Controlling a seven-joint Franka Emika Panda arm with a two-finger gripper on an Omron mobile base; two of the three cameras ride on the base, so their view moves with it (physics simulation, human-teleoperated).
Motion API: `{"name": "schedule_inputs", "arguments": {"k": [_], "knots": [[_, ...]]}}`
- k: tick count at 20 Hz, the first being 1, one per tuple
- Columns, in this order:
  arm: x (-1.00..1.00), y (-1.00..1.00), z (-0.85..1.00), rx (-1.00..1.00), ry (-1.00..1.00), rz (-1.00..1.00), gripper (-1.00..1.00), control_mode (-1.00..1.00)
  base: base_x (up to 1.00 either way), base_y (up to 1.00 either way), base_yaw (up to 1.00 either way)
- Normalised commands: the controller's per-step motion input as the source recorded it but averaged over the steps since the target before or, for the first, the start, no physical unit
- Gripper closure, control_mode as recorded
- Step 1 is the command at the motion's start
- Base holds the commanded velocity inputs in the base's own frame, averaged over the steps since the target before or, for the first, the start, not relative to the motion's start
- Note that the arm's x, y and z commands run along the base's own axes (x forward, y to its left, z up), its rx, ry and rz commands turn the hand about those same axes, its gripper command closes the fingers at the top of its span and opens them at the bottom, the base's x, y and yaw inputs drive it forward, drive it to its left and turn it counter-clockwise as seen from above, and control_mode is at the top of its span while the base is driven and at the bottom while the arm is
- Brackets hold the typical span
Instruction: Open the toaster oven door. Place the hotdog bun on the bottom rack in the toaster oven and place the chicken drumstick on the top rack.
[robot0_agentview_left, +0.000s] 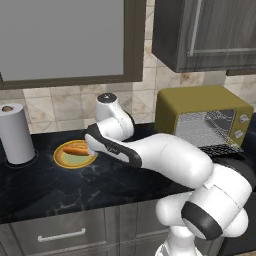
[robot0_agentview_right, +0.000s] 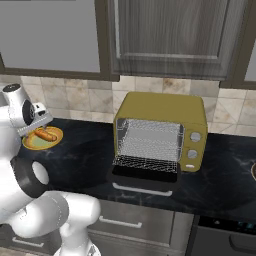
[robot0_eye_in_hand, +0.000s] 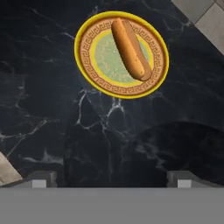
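The mustard-yellow toaster oven (robot0_agentview_left: 200, 107) (robot0_agentview_right: 160, 107) stands on the black counter with its grey mesh inside showing. The toaster oven door (robot0_agentview_right: 145, 177) (robot0_agentview_left: 220, 150) lies folded down flat in front of it. The orange-tan hotdog bun (robot0_eye_in_hand: 130, 48) (robot0_agentview_left: 75, 150) (robot0_agentview_right: 46, 135) lies on a yellow patterned plate (robot0_eye_in_hand: 87, 48) (robot0_agentview_left: 65, 160), left of the oven. My gripper (robot0_eye_in_hand: 111, 177) hangs open above the counter, close to the plate, with nothing between its fingers and the bun ahead of them. The chicken drumstick is out of view.
A white paper towel roll (robot0_agentview_left: 17, 135) stands at the counter's far left, beside the plate. Dark wall cabinets (robot0_agentview_right: 170, 40) hang above the oven. My arm stretches over the counter between plate and oven. Drawers (robot0_agentview_left: 60, 232) sit below the counter's front edge.
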Motion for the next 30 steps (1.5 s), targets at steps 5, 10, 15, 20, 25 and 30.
{"name": "schedule_inputs", "arguments": {"k": [5, 10, 15, 20, 25, 30], "knots": [[0.33, 0.29, -0.28, 0.00, 0.00, 0.03, -1.00, -1.00, 0.00, 0.00, 0.00], [0.43, 0.23, -0.26, -0.01, 0.00, 0.00, -1.00, -1.00, 0.00, 0.00, 0.00], [0.41, 0.25, -0.28, -0.03, 0.00, 0.03, -1.00, -1.00, 0.00, 0.00, 0.00], [0.42, 0.21, -0.22, -0.02, -0.01, 0.03, -1.00, -1.00, 0.00, 0.00, 0.00], [0.40, 0.18, -0.21, -0.02, -0.01, 0.02, -1.00, -1.00, 0.00, 0.00, 0.00], [0.38, 0.16, -0.25, -0.01, -0.02, 0.01, -1.00, -1.00, 0.00, 0.00, 0.00]]}}
